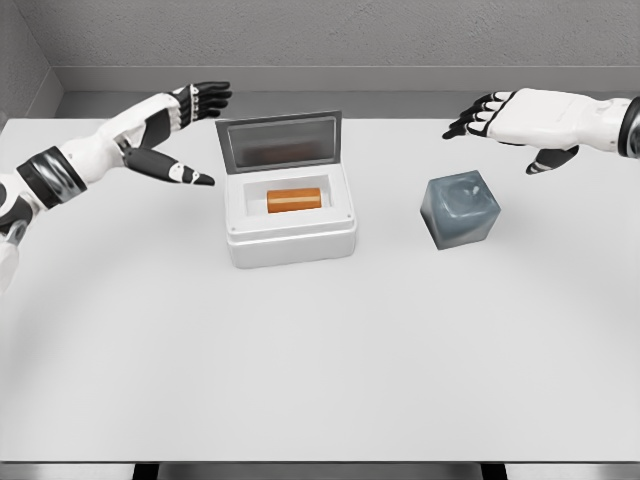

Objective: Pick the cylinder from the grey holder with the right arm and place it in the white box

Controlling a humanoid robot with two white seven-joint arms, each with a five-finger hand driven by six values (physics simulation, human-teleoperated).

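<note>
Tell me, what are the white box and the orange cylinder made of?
The white box looks like matte plastic or foam: thick, rounded walls, no shine. Its raised lid has a grey, dull inner panel. The orange cylinder lying inside looks like smooth copper-toned metal or plastic; a simulator render leaves that open.

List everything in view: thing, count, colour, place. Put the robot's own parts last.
table: one, white, fills most of the view
box: one, white, left of the table's middle, lid up at the back
cylinder: one, orange, lying on its side inside the box
holder: one, grey, on the table to the right of the box, nothing in it
wall: one, grey, behind the table
left hand: one, white and black, above the table left of the box, fingers spread, holding nothing
right hand: one, white and black, above the table behind the holder, fingers relaxed, holding nothing
</note>
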